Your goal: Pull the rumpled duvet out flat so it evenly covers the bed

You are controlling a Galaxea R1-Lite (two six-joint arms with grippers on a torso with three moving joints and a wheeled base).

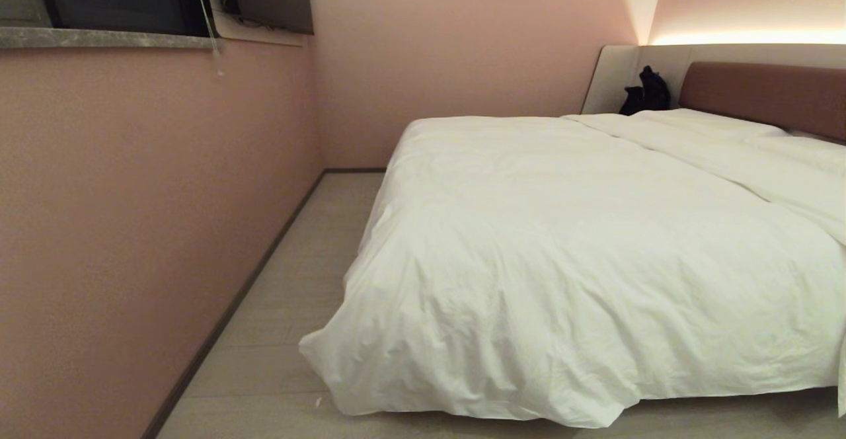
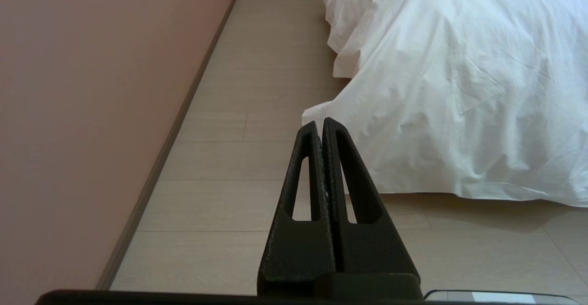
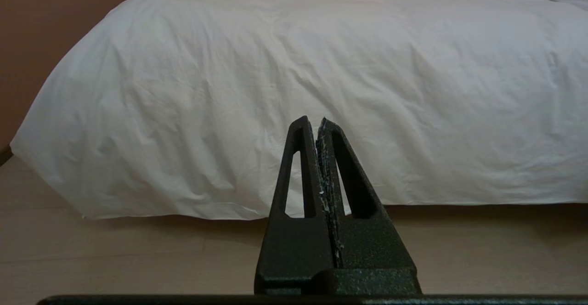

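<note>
On the left of the head view, a pink wall [image 1: 145, 214] runs beside a strip of pale floor [image 1: 277, 333] that separates it from the bed [image 1: 760, 95]. The duvet [image 1: 562, 254] lies over the bed and hangs over the foot edge. Its near-left corner juts out sideways, clear of the floor, which suggests the cover sits skewed toward this corner. Shallow creases cross the foot end; the top surface is mostly smooth. Pillows [image 1: 727, 131] lie at the head against the reddish-brown headboard, with a dark object [image 1: 646, 92] in the corner beside them.

Neither arm appears in the head view. The left gripper [image 2: 320, 123] hangs above the floor, just short of the jutting corner, fingers pressed together and empty. The right gripper [image 3: 312, 122] faces the hanging foot edge, fingers likewise together and empty. Both appear parked, probably because no pull has begun.
</note>
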